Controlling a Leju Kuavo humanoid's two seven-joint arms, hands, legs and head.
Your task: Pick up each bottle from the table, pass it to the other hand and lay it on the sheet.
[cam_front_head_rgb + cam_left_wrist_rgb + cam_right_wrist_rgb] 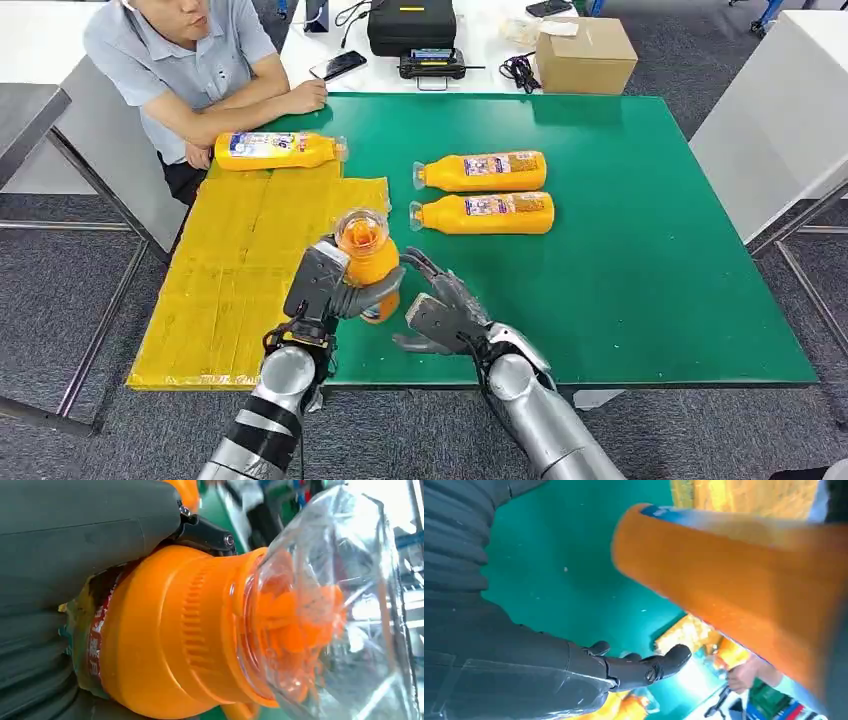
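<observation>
A person [190, 60] sits at the far left corner, forearm resting on the green table [650, 260]. Beyond the left hand, at the far end of the yellow sheet [240, 270], lies one orange bottle [275, 150] on its side; its label is blue, white and yellow, the print too small to read. The left hand [325, 285] grips a second orange bottle [368, 262] upright around its body, clear cap [340, 605] uppermost, above the table's near edge just right of the sheet. Up close, a strip of red label shows at the fingers, its characters unreadable. Just beside this bottle, the right hand [440, 312] hovers with fingers spread, holding nothing. Further out past the right hand, two more orange bottles [482, 171] [484, 213] lie side by side, caps pointing left, with labels too small to read.
</observation>
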